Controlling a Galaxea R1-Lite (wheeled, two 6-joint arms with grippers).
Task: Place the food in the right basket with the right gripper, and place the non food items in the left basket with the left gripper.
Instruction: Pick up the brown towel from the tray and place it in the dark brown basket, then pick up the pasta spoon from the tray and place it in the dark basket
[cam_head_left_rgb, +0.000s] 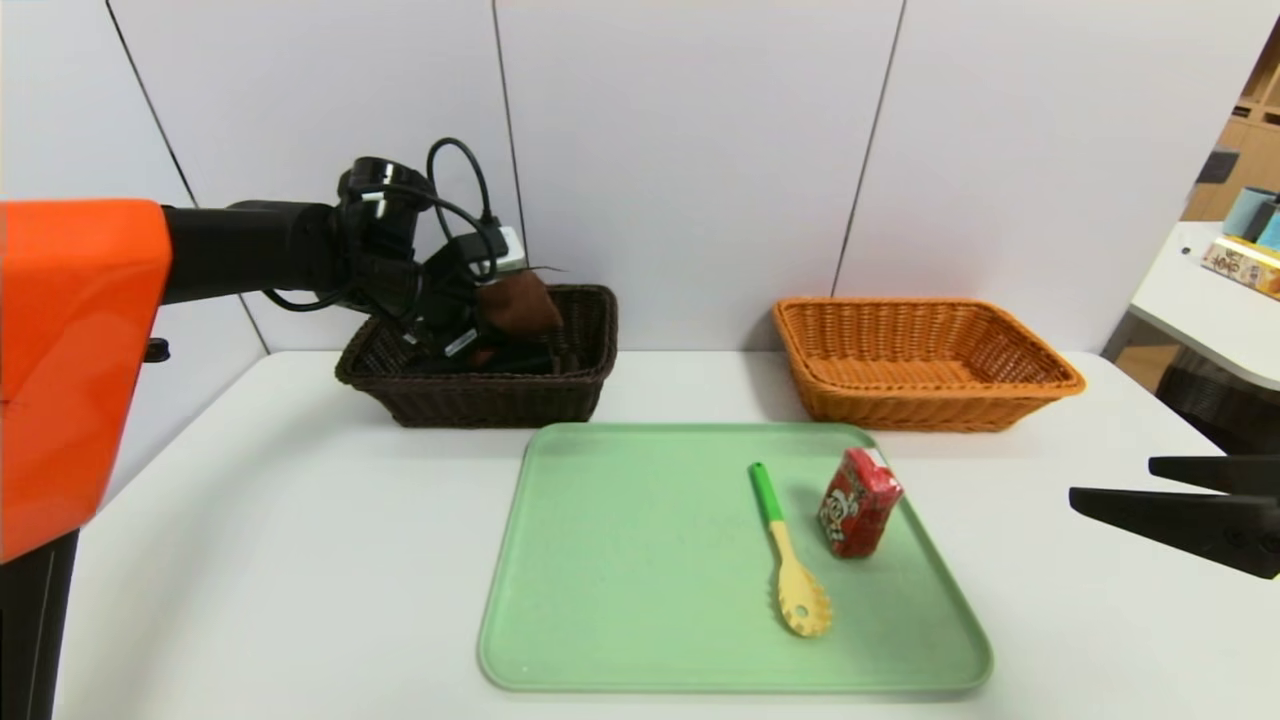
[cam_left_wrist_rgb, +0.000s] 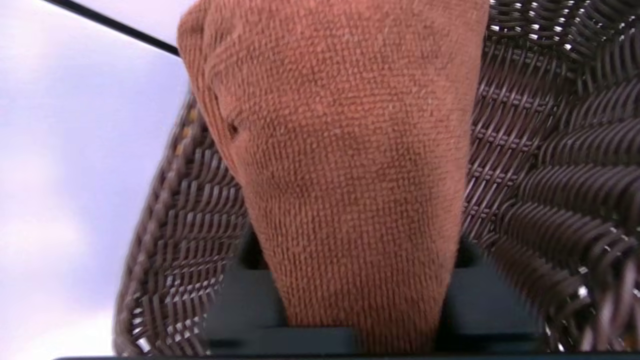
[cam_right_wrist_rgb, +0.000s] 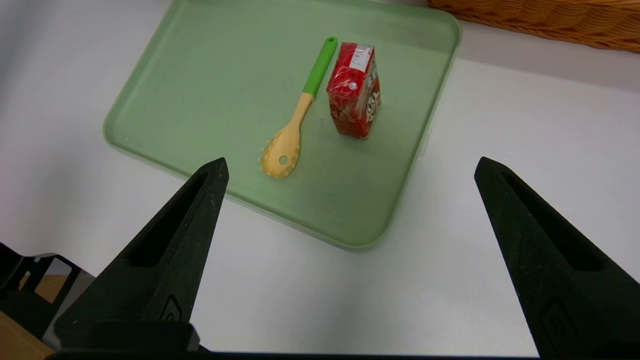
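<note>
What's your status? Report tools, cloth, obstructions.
Left tool over dark basket, brown cloth between fingers. Right tool open, parked. Nothing blocking.

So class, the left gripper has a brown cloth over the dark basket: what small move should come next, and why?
Probably let go: the left gripper has the brown cloth inside the dark wicker basket, so opening wider should drop it there.

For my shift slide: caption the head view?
Left gripper lowers brown cloth into dark basket; spoon, red carton wait on tray.
</note>
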